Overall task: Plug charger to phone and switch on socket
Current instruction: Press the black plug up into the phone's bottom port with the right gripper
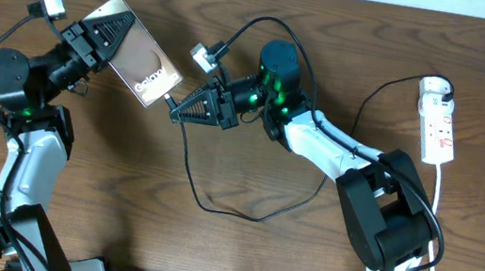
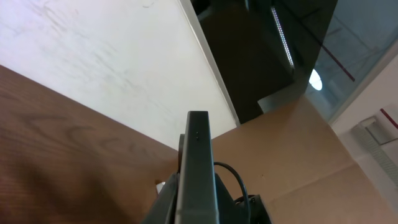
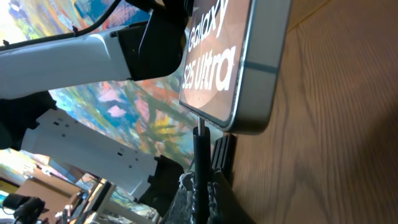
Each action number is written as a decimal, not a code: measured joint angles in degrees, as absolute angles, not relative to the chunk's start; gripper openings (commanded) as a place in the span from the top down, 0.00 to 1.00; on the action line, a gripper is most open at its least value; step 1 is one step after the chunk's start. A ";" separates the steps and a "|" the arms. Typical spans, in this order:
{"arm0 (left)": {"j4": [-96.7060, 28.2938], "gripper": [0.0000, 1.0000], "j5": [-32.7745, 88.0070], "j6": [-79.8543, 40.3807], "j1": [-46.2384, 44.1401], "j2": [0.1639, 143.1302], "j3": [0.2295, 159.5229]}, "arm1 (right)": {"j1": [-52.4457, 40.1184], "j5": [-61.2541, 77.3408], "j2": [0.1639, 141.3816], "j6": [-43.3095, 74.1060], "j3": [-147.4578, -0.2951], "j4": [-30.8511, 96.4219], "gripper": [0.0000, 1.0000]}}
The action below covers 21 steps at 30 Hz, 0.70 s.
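Brown wooden table (image 1: 236, 249).

Overhead: left gripper (image 1: 111, 39) is clamped on the phone (image 1: 143, 65), upper left of centre. Right gripper (image 1: 178, 109) pinches the charger (image 1: 187, 161) plug at the phone's lower end. Socket (image 1: 439, 120) lies upper right, well apart.

Left wrist: phone edge-on at bottom centre, gripped between the fingers.

Right wrist: plug tip touches the phone's bottom edge, mid-frame.
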<state>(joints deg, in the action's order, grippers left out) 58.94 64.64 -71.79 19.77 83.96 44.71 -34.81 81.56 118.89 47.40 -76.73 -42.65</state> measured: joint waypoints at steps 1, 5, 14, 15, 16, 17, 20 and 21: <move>58.96 0.93 64.86 -71.79 19.77 83.96 44.71 | -34.81 81.69 118.89 47.40 -76.73 -42.65 0.99; 58.96 0.93 65.84 -71.79 19.81 83.96 44.71 | -34.85 82.50 118.89 47.40 -76.73 -42.61 0.99; 58.98 0.92 66.70 -71.79 19.84 83.96 44.71 | -34.96 83.09 118.89 47.42 -76.73 -42.48 0.99; 58.98 0.93 66.76 -71.79 19.84 83.96 44.71 | -35.00 83.13 118.89 47.48 -76.73 -42.48 0.99; 58.98 0.93 66.76 -71.79 19.84 83.96 44.71 | -35.00 83.13 118.89 47.59 -76.73 -42.48 0.99; 58.98 0.92 66.76 -71.79 19.84 83.96 44.71 | -35.00 83.11 118.89 47.64 -76.73 -42.48 0.99; 58.98 0.93 66.76 -71.79 19.84 83.96 44.71 | -35.00 83.09 118.89 48.23 -76.73 -42.48 0.99; 58.98 0.93 66.74 -71.77 19.84 83.96 44.71 | -35.00 83.07 118.89 48.47 -76.73 -42.48 0.99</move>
<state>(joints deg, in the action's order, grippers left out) 58.98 66.74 -71.77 19.84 83.96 44.71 -35.00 83.07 118.89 48.47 -76.73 -42.48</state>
